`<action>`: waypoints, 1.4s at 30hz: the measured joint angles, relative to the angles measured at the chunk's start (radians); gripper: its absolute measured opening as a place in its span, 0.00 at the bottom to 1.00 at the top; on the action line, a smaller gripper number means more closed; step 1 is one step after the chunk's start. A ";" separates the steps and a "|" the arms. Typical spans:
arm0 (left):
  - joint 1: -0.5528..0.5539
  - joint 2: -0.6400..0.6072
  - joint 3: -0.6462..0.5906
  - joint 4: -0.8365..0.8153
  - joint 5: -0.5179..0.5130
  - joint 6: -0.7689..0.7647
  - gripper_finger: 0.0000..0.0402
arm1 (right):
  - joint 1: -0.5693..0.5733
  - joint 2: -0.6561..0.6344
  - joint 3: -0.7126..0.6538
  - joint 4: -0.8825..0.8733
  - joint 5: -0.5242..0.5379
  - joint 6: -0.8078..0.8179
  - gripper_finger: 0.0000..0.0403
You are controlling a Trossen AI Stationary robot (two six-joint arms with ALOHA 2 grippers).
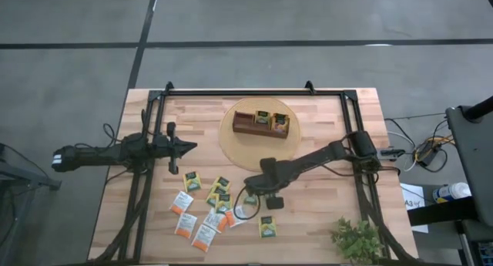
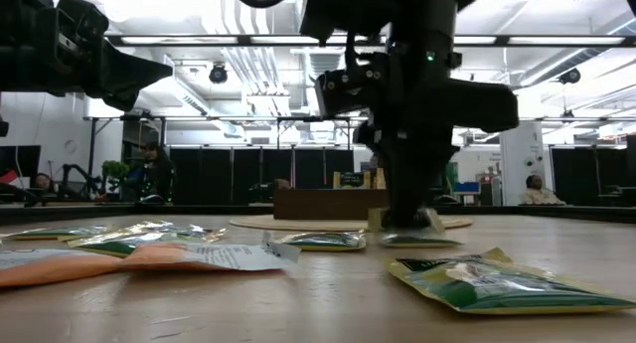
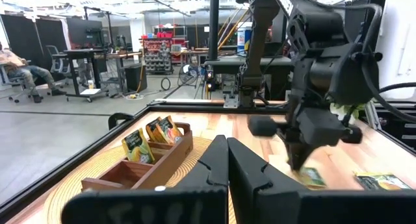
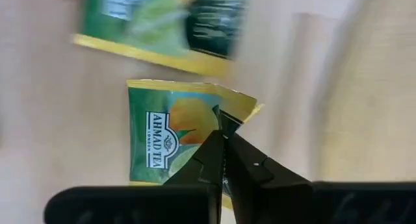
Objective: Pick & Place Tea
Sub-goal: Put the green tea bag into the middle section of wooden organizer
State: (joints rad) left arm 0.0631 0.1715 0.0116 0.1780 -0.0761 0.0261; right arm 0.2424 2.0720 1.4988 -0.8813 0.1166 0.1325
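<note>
From above, your right pincer (image 1: pixel 250 197) is down at the table's (image 1: pixel 347 135) six o'clock among loose tea packets (image 1: pixel 202 208); the left pincer (image 1: pixel 187 146) waits closed at nine. Its wrist view shows the wooden tray (image 3: pixel 140 169) partly filled. Right wrist: fingers clamped on a green tea packet (image 4: pixel 170 133) corner, presumably for lifting.

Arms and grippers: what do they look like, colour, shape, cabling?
Both arms are dark, near black, jointed segments. The left arm has a white band near its outer end and loose black cables along it. The left gripper tapers to a point; the right gripper has two slim, wedge-shaped black fingers. The right arm carries looping black cable.
</note>
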 joint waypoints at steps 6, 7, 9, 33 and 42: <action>0.000 0.000 0.000 0.000 0.000 0.000 0.00 | -0.043 -0.035 0.098 -0.132 0.254 -0.051 0.02; 0.000 0.000 0.000 0.000 0.000 0.000 0.00 | -0.052 -0.039 0.114 -0.149 0.296 -0.057 0.02; 0.000 0.000 0.000 0.000 0.000 0.000 0.00 | -0.072 -0.043 0.146 -0.165 0.388 -0.068 0.02; 0.000 0.000 0.000 0.000 0.000 0.000 0.00 | -0.376 -0.057 0.170 0.039 0.657 -0.362 0.02; 0.000 0.000 0.000 0.000 0.000 0.000 0.00 | -0.377 -0.056 0.072 0.137 0.713 -0.348 0.02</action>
State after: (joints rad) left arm 0.0631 0.1717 0.0116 0.1783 -0.0765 0.0261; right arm -0.1346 2.0155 1.5709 -0.7441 0.8296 -0.2156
